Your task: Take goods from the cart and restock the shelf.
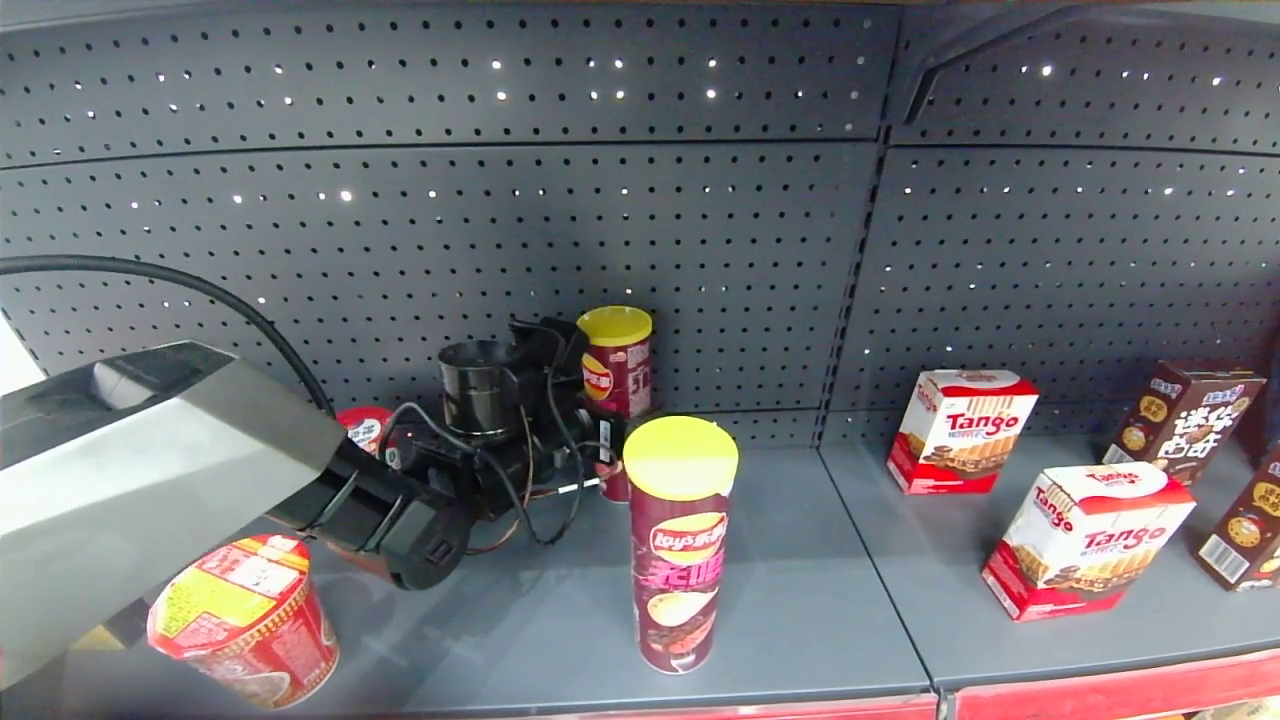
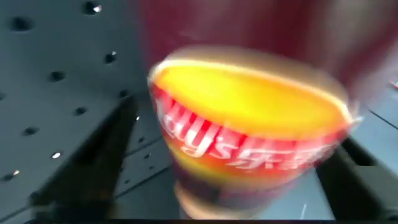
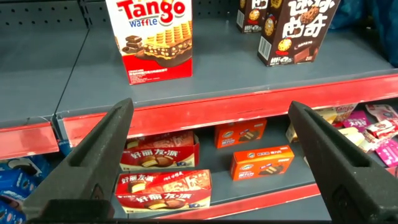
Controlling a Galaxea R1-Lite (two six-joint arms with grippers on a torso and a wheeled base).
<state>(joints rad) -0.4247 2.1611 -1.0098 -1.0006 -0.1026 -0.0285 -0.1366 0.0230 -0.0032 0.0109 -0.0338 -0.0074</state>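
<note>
A dark red chips can with a yellow lid [image 1: 615, 360] stands at the back of the grey shelf [image 1: 800, 560], against the pegboard. My left gripper [image 1: 600, 445] is at its lower half. In the left wrist view the can [image 2: 249, 130] sits between the open fingers [image 2: 93, 168], with a thin gap showing on one side. A second, identical can [image 1: 680, 540] stands nearer the front edge and hides the back can's base. My right gripper [image 3: 211, 162] hangs open and holds nothing, in front of the shelf's red edge strip [image 3: 217, 109].
A red cup-noodle tub [image 1: 245, 620] stands at the front left, another red cup [image 1: 365, 425] behind my arm. Two waffle boxes [image 1: 960, 430] [image 1: 1085, 540] and brown biscuit boxes [image 1: 1180, 420] fill the right bay. Lower shelves hold red and orange boxes [image 3: 261, 162].
</note>
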